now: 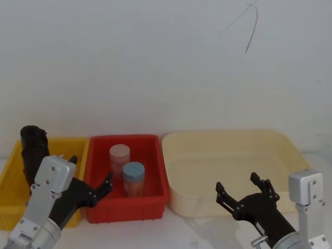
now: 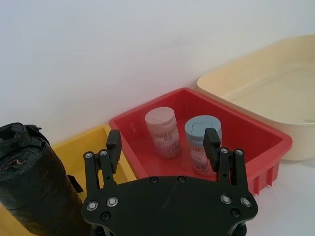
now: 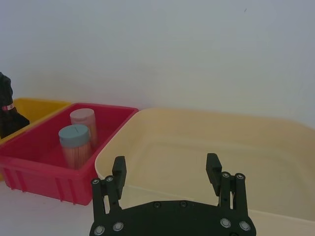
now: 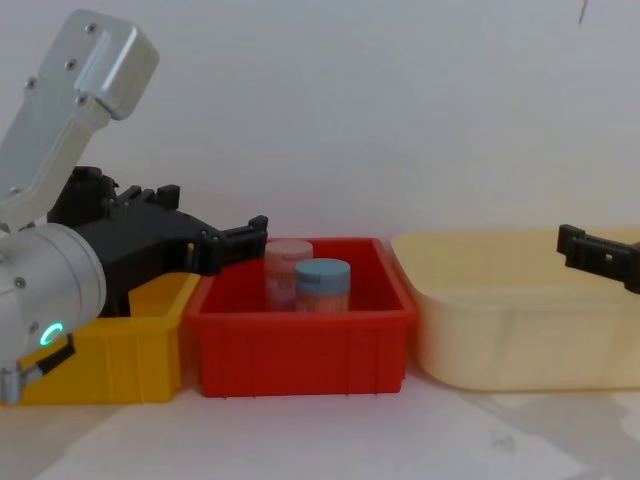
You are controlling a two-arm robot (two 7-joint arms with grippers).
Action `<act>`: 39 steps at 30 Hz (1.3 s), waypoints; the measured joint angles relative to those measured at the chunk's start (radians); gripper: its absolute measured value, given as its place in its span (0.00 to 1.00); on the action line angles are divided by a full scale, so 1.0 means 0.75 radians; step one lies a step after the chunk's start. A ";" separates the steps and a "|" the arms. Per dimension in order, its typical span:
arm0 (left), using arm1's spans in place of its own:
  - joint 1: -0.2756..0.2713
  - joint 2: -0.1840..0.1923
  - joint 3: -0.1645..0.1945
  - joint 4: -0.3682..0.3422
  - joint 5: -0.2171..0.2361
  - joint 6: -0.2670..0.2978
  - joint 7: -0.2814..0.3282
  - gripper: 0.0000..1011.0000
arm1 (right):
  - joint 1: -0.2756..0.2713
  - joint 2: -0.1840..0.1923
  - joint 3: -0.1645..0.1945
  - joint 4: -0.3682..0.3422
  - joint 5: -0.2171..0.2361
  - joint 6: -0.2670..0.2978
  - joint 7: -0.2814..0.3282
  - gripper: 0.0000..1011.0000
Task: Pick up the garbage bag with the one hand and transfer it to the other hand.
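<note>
The garbage bag (image 1: 33,147) is a black roll standing upright at the back of the yellow bin (image 1: 9,179). In the left wrist view the garbage bag (image 2: 34,187) shows a crumpled top with a small red mark. My left gripper (image 1: 92,174), on the green-ringed arm, hangs open just in front and to the right of the roll, over the border of the yellow and red bins, touching nothing. The left gripper (image 2: 163,140) holds nothing between its fingers. My right gripper (image 1: 237,184) is open and empty before the cream tub (image 1: 290,150).
The red bin (image 1: 155,155) holds a pink-lidded jar (image 1: 119,157) and a blue-lidded jar (image 1: 133,177), both upright. The cream tub (image 3: 206,142) has nothing in it. A white wall stands close behind the three containers. White tabletop lies in front of them.
</note>
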State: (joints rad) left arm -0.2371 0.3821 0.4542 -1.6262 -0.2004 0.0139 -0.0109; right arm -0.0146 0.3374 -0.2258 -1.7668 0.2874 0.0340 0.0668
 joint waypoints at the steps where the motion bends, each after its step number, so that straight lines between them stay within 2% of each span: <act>1: 0.000 0.000 0.000 0.000 0.000 0.000 0.000 0.99 | 0.000 0.000 0.000 0.000 0.000 0.000 0.000 0.99; 21: -0.004 0.007 0.000 -0.013 0.003 0.021 -0.009 0.99 | 0.003 -0.001 0.000 -0.002 0.002 0.006 0.009 0.99; 28: -0.008 0.030 -0.007 -0.088 0.003 0.099 -0.037 0.99 | 0.021 0.001 -0.003 -0.026 0.027 0.051 0.042 0.99; 35: 0.004 0.065 -0.035 -0.220 -0.020 0.224 -0.057 0.99 | 0.066 -0.010 -0.020 -0.070 0.064 0.173 0.072 0.99; 39: 0.040 0.093 -0.074 -0.315 -0.044 0.299 -0.060 0.99 | 0.091 -0.022 -0.036 -0.090 0.080 0.253 0.078 0.99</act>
State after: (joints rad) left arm -0.2069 0.4519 0.3990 -1.8628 -0.2331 0.2381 -0.0556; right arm 0.0537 0.3210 -0.2531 -1.8342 0.3472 0.2236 0.1256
